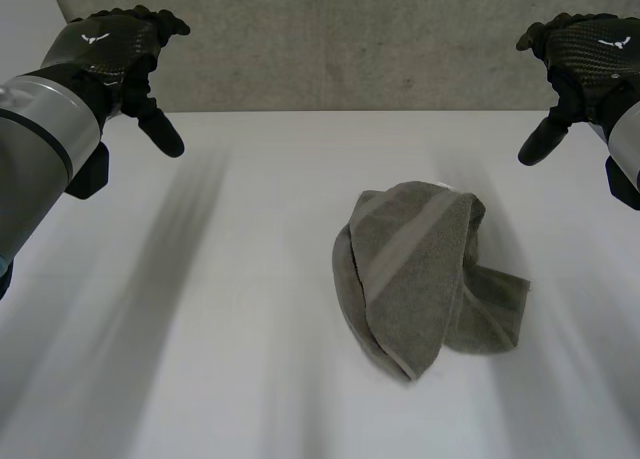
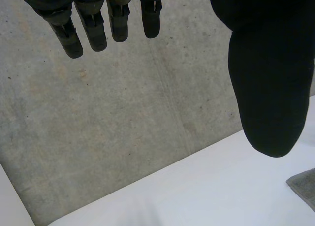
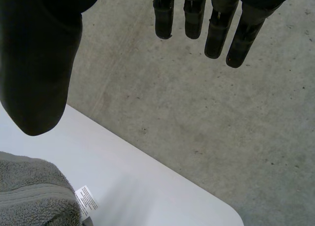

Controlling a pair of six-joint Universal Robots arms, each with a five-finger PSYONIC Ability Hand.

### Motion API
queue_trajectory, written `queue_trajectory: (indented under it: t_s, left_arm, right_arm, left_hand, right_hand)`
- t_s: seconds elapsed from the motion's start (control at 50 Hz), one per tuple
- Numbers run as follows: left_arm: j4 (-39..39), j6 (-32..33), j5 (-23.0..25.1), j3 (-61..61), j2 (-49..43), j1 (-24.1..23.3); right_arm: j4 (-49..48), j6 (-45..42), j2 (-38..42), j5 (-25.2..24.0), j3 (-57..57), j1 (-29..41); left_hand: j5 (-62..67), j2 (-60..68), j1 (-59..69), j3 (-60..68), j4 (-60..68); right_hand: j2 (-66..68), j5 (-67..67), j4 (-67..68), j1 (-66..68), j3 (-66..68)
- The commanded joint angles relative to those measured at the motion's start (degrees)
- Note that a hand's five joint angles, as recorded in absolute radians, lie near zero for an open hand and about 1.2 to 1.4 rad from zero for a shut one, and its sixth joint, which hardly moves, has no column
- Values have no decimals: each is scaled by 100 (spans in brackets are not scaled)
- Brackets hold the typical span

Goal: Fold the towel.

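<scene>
Towel fold not started, as we read it. Table (image 1: 200, 329) is white, with a concrete wall (image 1: 330, 39) behind its far edge. The towel (image 1: 420, 269) lies on it right of centre as a loose grey heap, doubled over itself, with one flap spilling out on the robot's right side. No clean edge or corner is laid out.

Both arms are raised at the far corners of the table, well apart from the cloth. Left hand (image 1: 115, 49): fingers (image 2: 93, 34) straight and spread from the thumb, nothing in it, touching nothing. Right hand (image 1: 585, 54): the same, fingers (image 3: 216, 34) extended, thumb clear, empty. A small white label (image 3: 87, 201) shows at the towel's far edge, nearer the right hand.

We judge the next move is to come down on the heap and open it out flat before any fold. That calls for finding two real corners. The label end looks like a usable landmark for the right hand. The left hand has a longer reach across. One risk is pinching a doubled layer rather than a single edge.
</scene>
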Motion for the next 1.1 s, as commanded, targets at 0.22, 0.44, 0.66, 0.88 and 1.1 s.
queue_trajectory:
  t_s: [0.22, 0.44, 0.66, 0.88, 1.1]
  left_arm:
    - [562, 58, 295, -489, 66, -67]
    - [1440, 58, 981, -1780, 66, 152]
    - [2925, 67, 1245, -3547, -40, 258]
    - [3656, 120, 1271, -3822, -48, 48]
    - [3665, 58, 1245, -3417, -681, -348]
  right_arm:
    - [-11, -2912, 208, -980, 481, 205]
    - [-82, -4410, 1332, -1358, 535, 1207]
    - [-266, -5483, 2861, -1570, 105, 1682]
    - [-811, -5406, 3233, -551, -810, 1683]
    - [-925, -3290, 1302, -594, -942, 1612]
  left_hand:
    - [-14, 69, 65, 76, 81]
    - [53, 136, 132, 143, 148]
    - [120, 203, 199, 210, 215]
    - [154, 237, 233, 244, 249]
    - [137, 220, 216, 227, 232]
  right_hand:
    - [-445, -352, -518, -309, -432]
    - [-445, -352, -518, -309, -432]
    - [216, 309, 144, 352, 229]
    - [6555, 6648, 6482, 6691, 6568]
    - [6555, 6648, 6482, 6691, 6568]
